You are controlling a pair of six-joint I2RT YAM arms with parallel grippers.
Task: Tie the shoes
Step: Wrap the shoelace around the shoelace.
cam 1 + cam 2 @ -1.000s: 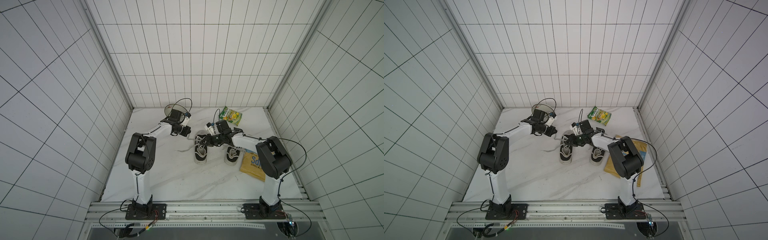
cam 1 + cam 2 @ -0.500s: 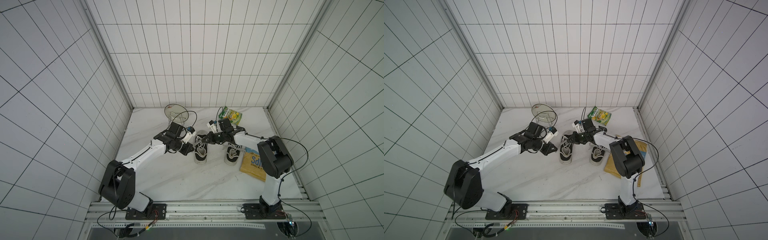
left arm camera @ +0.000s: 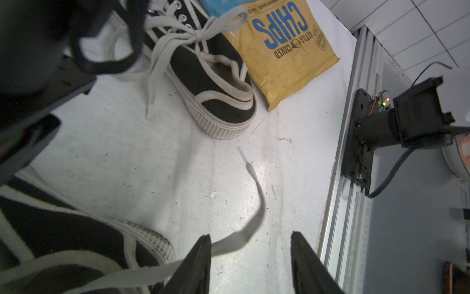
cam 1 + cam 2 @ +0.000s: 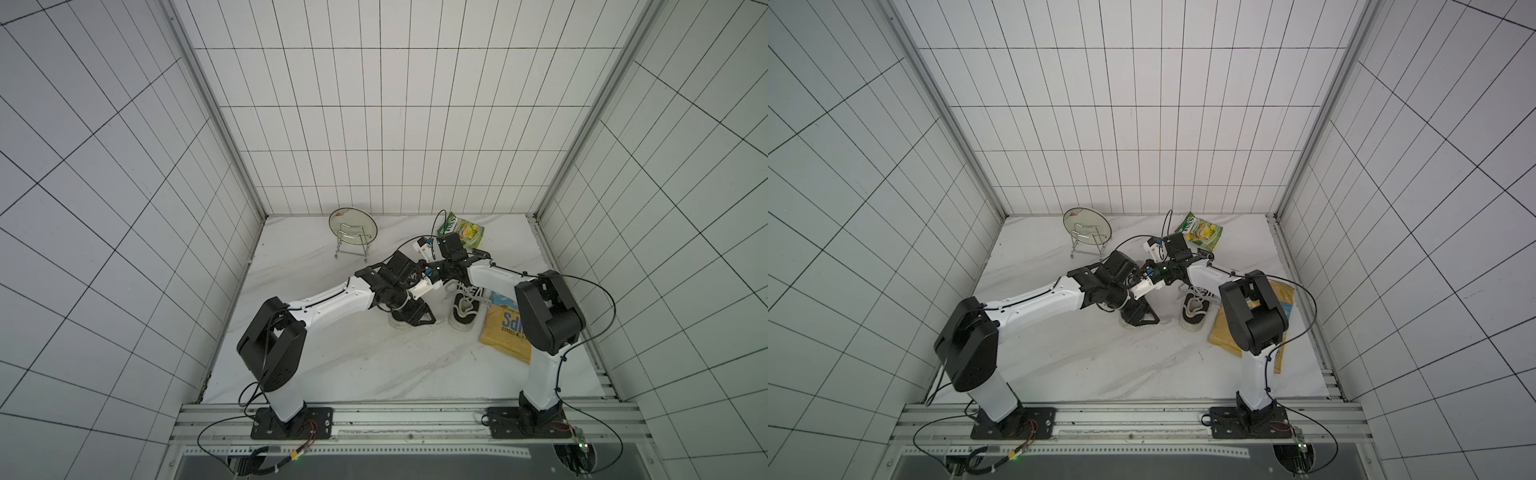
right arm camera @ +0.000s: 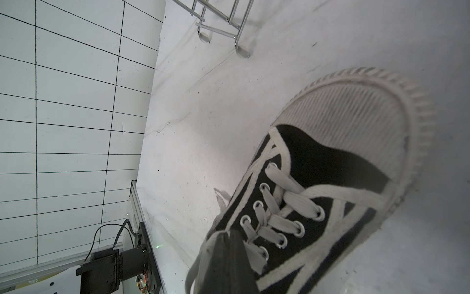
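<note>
Two black shoes with white laces stand mid-table. In both top views my left gripper (image 4: 419, 321) hovers over the left shoe (image 4: 400, 324) and hides most of it. Its jaws stand open in the left wrist view, where my left gripper (image 3: 250, 262) has a loose white lace (image 3: 255, 188) trailing past one finger (image 3: 201, 259) and nothing held. The right shoe (image 3: 211, 84) carries a tied bow. My right gripper (image 5: 227, 233) is shut on a lace at the top eyelets of the left shoe (image 5: 330, 163). From above, my right gripper (image 4: 441, 272) sits just behind the left wrist.
A plate on a wire rack (image 4: 353, 226) stands at the back. A green snack bag (image 4: 462, 230) lies at the back right. A yellow chips bag (image 4: 505, 332) lies against the right shoe (image 4: 465, 311). The metal rail (image 3: 338, 178) runs along the table's front edge.
My left arm swung from the back left, near the plate, over to the left shoe. Its jaws went from shut to open and the lace came free. The right gripper stayed put.
</note>
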